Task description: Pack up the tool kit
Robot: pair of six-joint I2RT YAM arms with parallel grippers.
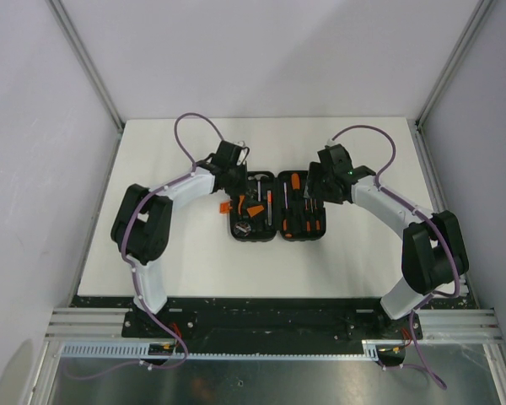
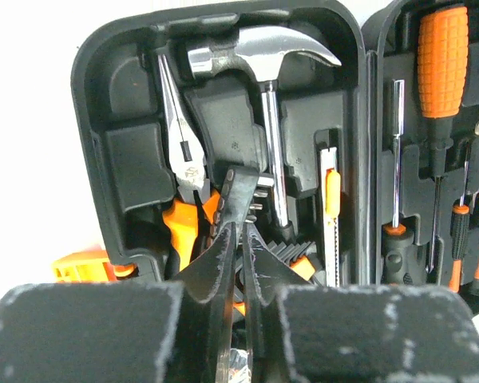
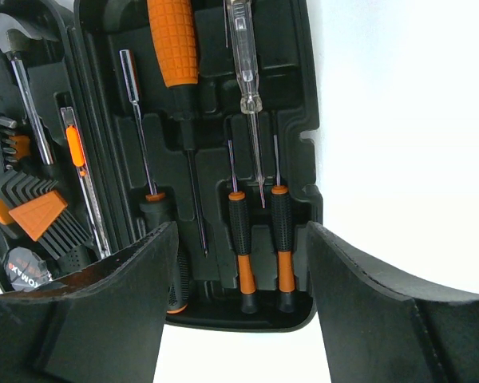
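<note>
Looking first at the left gripper [image 2: 238,219]: fingers drawn almost together with only a thin slit between them, tips low over the left half of the tool kit case [image 1: 277,229], right at the orange handles of the pliers [image 2: 184,144]. Cannot tell whether anything is nipped in that slit, nor whether the tips touch the pliers. Seated in moulded slots just beside the tips: hammer [image 2: 263,52] with its bright head at the top of the wrist view, and utility knife [image 2: 332,207] along the hinge side. Poking out past the left half's outer edge: small orange latch [image 2: 80,265].

Turning to the right gripper [image 3: 241,231]: fingers spread wide, holding nothing, straddling one end of the case's right half. Framed in the gap: two precision screwdrivers [image 3: 281,239] with black-and-orange grips, side by side in their slots. Cannot tell whether either finger touches the case rim. Further along that half: clear-handled tester screwdriver [image 3: 243,56] and large screwdriver [image 3: 173,40] with a ribbed orange handle.

Placing the case: opened flat near the middle of the white table [image 1: 177,253], hinge running away from the arm bases, one gripper over each half.

Reading labels: white lettering on the round black-and-red face of the tape measure [image 3: 24,271] in the left half, seemingly ending in "MAX", beside the orange holder of the hex keys [image 3: 40,211]. Small moulded stamps in the case plastic, too small to read.
</note>
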